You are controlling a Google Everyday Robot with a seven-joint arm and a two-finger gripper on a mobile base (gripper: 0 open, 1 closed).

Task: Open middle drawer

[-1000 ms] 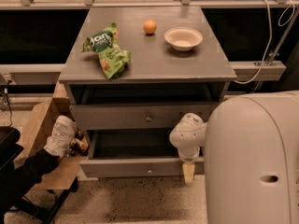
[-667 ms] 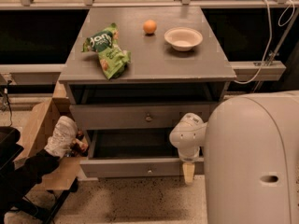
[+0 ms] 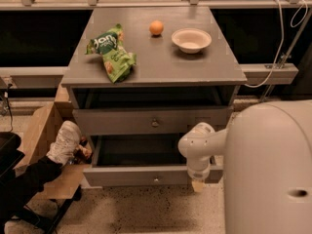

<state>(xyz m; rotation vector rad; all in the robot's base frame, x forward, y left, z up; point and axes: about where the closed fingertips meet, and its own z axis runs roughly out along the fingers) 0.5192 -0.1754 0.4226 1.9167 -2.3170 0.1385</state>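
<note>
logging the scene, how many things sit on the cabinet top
3: green chip bag at left, orange at back centre, white bowl at right; none seems hidden. The end effector hangs by the front of the open middle drawer.

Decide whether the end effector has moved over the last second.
Yes. The end effector has shifted a little, at the right part of the open middle drawer front.
</note>
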